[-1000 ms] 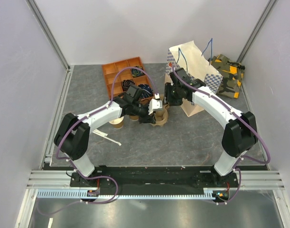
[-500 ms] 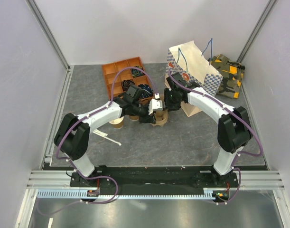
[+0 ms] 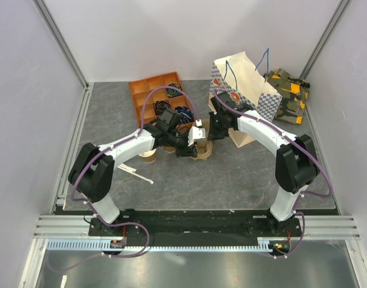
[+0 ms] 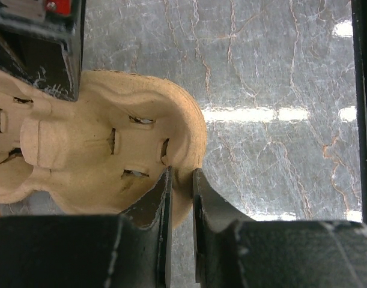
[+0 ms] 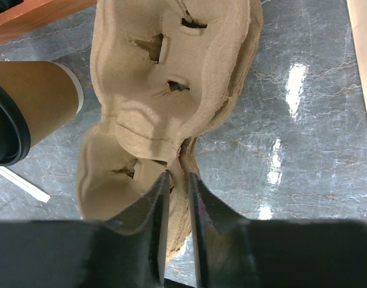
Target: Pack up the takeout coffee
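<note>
Pinching the thin fibre rim of the moulded pulp cup carrier (image 4: 99, 150), my left gripper (image 4: 182, 180) has its jaws closed on that edge. My right gripper (image 5: 176, 180) is closing on the carrier's rim at the other end. The takeout coffee (image 5: 36, 102), a brown paper cup with a black lid, sits just beside the carrier, not in a well. I judge it light but soft-walled, its lid liable to pop. I would hold it gently, mid-wall below the lid.
</note>
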